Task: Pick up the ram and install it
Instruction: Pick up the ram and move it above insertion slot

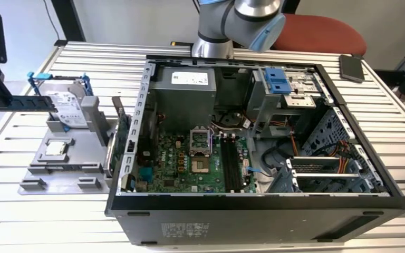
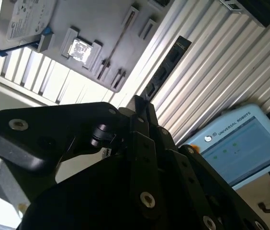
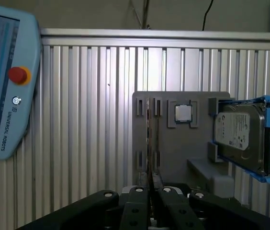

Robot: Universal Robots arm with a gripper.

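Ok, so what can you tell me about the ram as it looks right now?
The ram is a long, thin, dark-blue stick, held roughly level at the exterior view's left, near the hard drive and apparently clear of the gray tray. The black gripper is shut on one end, and the rest juts out free. The second wrist view shows black chips along its face. The first wrist view shows it edge-on.

The place looks like a robotics lab or test workshop. A counter (image 1: 40,221) of ribbed aluminium profiles carries an open desktop computer case (image 1: 259,213), a grey parts fixture (image 3: 173,148) with a hard drive (image 3: 238,136), and a teach pendant (image 3: 1,86). A robot arm (image 1: 248,21) rises at the counter's far edge.
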